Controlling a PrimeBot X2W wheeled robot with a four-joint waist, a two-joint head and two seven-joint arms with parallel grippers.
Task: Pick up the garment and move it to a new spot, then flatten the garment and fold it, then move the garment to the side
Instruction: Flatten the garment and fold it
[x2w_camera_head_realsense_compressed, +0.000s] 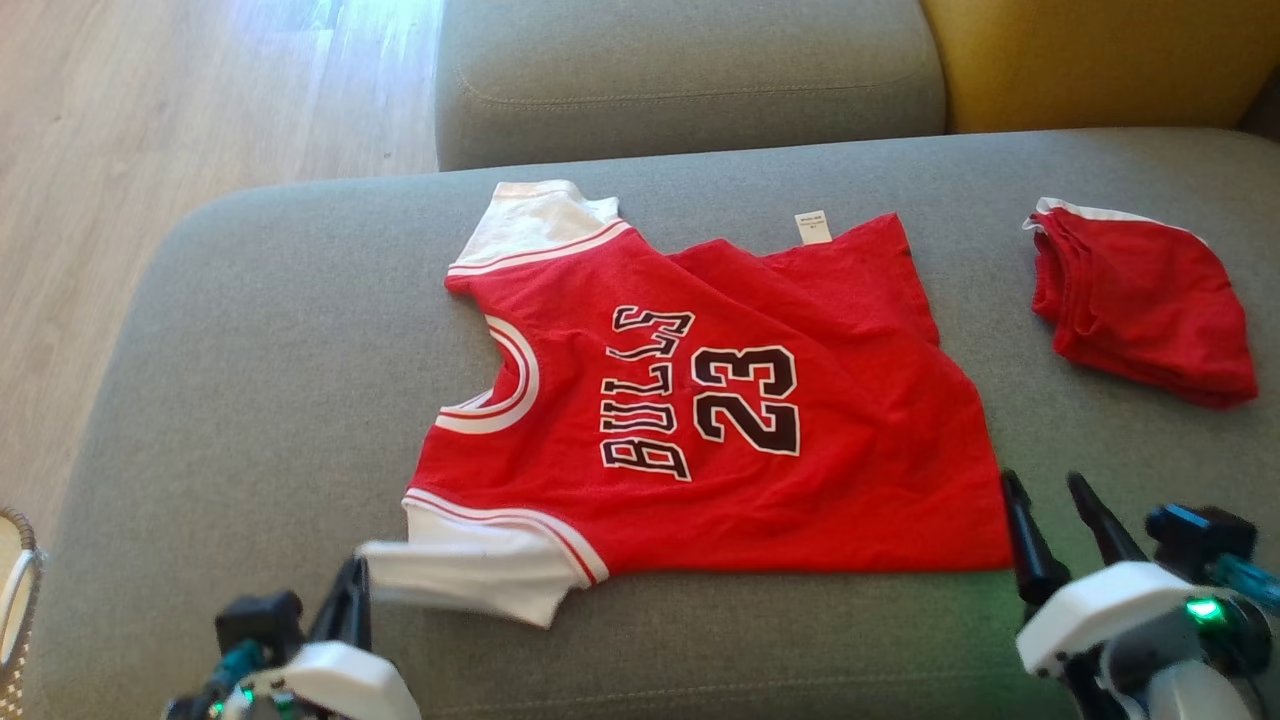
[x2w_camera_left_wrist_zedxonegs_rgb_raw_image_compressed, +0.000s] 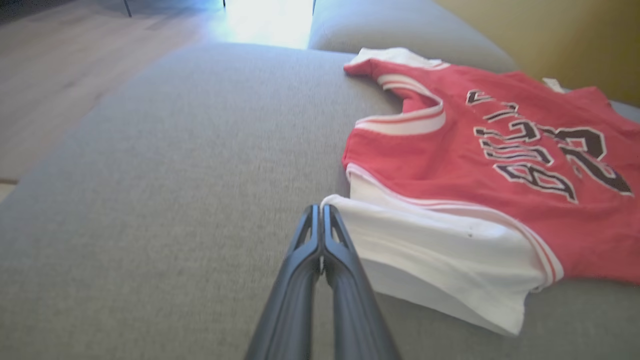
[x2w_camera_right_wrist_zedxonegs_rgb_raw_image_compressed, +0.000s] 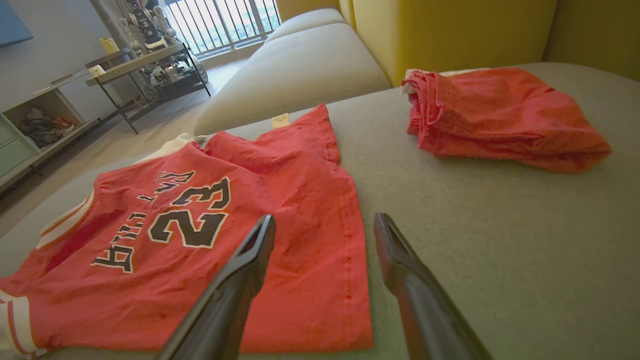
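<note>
The garment (x2w_camera_head_realsense_compressed: 850, 430) is a red jersey with "BULLS 23" and white sleeves, lying spread on the grey sofa seat (x2w_camera_head_realsense_compressed: 250, 350). My left gripper (x2w_camera_head_realsense_compressed: 355, 575) is shut at the tip of the near white sleeve (x2w_camera_head_realsense_compressed: 480, 565), which stretches towards it. In the left wrist view its fingers (x2w_camera_left_wrist_zedxonegs_rgb_raw_image_compressed: 320, 210) are pressed together on the sleeve's corner (x2w_camera_left_wrist_zedxonegs_rgb_raw_image_compressed: 430, 250). My right gripper (x2w_camera_head_realsense_compressed: 1045, 485) stands open just off the jersey's near right hem corner. In the right wrist view it (x2w_camera_right_wrist_zedxonegs_rgb_raw_image_compressed: 325, 222) straddles the hem edge of the garment (x2w_camera_right_wrist_zedxonegs_rgb_raw_image_compressed: 310, 200), one finger over the cloth, the other over bare cushion.
A second red garment (x2w_camera_head_realsense_compressed: 1140, 300) lies folded at the right of the seat, also in the right wrist view (x2w_camera_right_wrist_zedxonegs_rgb_raw_image_compressed: 500, 115). A grey back cushion (x2w_camera_head_realsense_compressed: 690, 70) and a yellow cushion (x2w_camera_head_realsense_compressed: 1100, 60) lie behind. Wood floor (x2w_camera_head_realsense_compressed: 150, 120) is at the left, with a basket rim (x2w_camera_head_realsense_compressed: 15, 590) at the lower left.
</note>
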